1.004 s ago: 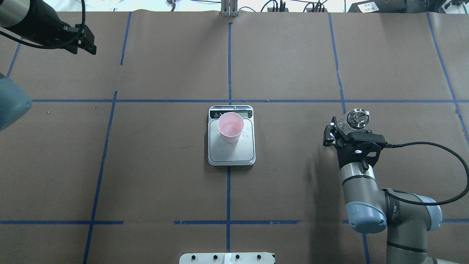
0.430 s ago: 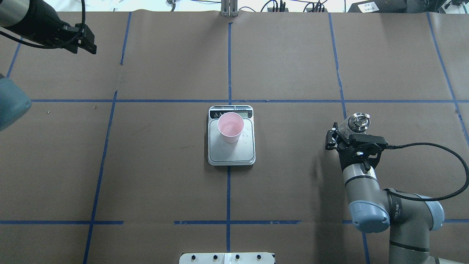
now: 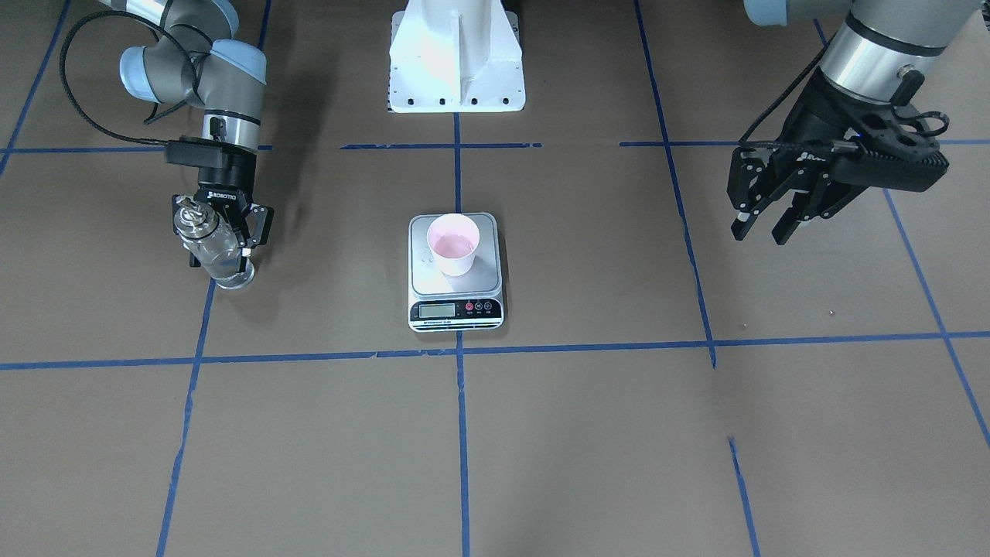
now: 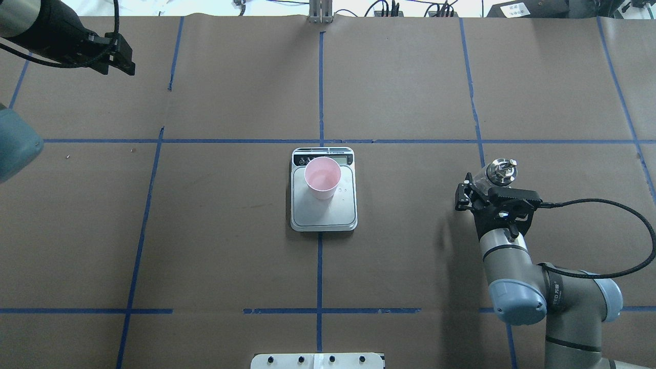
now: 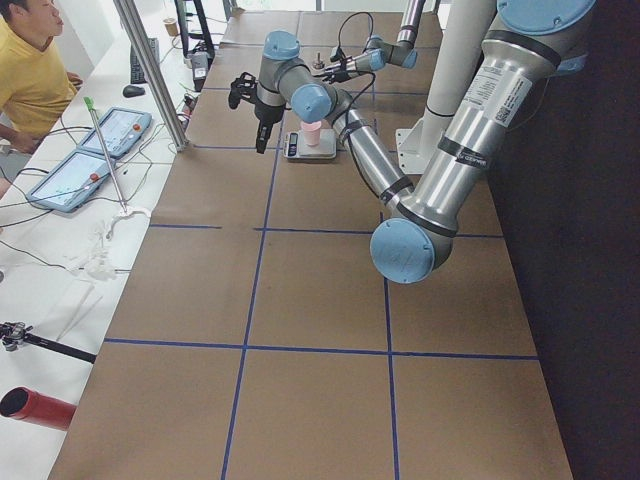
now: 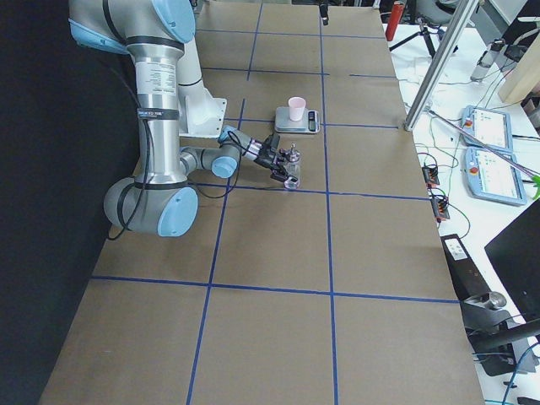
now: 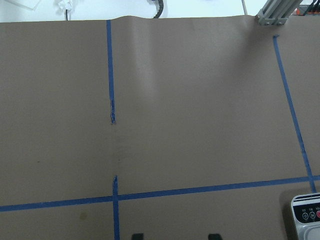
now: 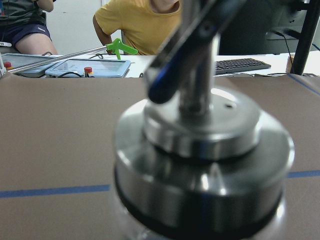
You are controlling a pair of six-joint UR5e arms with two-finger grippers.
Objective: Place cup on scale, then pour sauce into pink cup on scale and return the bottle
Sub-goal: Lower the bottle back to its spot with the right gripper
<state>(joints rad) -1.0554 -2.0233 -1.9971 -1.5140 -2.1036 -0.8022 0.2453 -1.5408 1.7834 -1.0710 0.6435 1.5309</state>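
The right gripper [image 3: 223, 241] has drawn back slightly since a second ago, its jaws clamped on the one bottle [image 3: 220, 267], well apart from the one scale [image 3: 489, 272]. One pink cup [image 3: 452, 245] stands on the scale. The left gripper [image 3: 762, 228] hangs with jaws spread, holding nothing.

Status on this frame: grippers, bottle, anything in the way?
Right gripper shut on the bottle, upright, well off the scale. Left gripper open, empty, parked away. Cup on the scale. No obstruction seen.
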